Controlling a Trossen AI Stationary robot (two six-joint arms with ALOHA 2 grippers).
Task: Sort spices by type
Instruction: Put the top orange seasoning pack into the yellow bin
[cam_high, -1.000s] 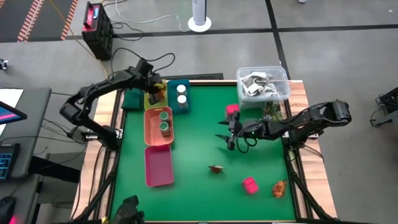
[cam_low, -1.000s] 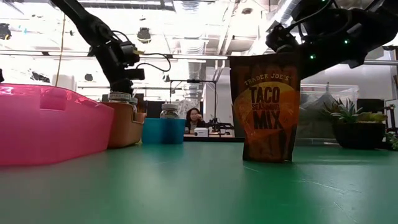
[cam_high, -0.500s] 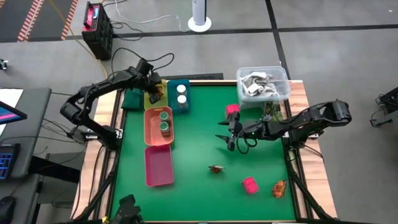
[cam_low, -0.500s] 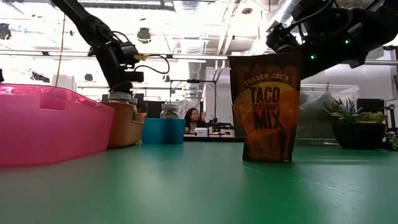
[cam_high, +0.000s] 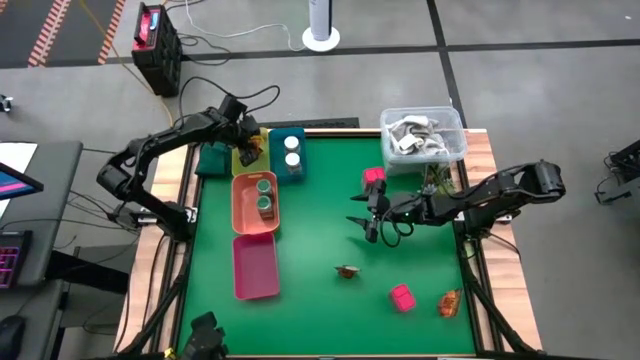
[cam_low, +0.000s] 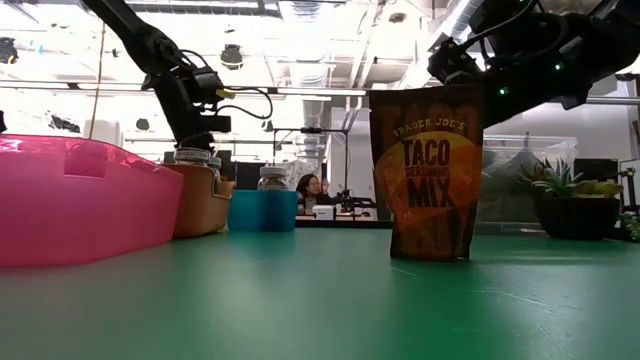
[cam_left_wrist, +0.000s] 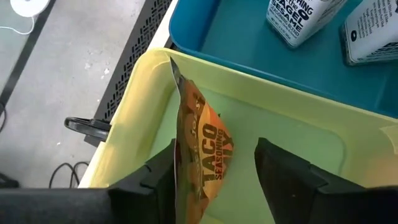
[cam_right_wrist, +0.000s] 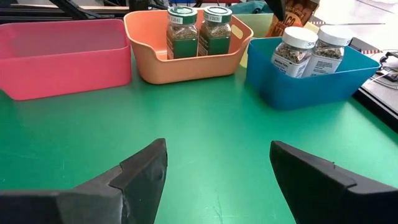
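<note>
A: The left gripper (cam_left_wrist: 214, 180) hangs over the yellow tray (cam_left_wrist: 134, 99) at the table's far left corner, fingers parted, a taco sachet (cam_left_wrist: 199, 155) standing loose between them.

B: The risk?

A: Lifting could snag and drag it out. The right gripper (cam_high: 370, 226) waits spread open mid-table; two sachets and the pink blocks remain unsorted.

Glossy crinkly foil sachet (cam_left_wrist: 200, 152); smooth matt plastic yellow tray (cam_left_wrist: 292, 121).

Two black jointed arms (cam_high: 160, 150) trailing thin black cables.
</note>
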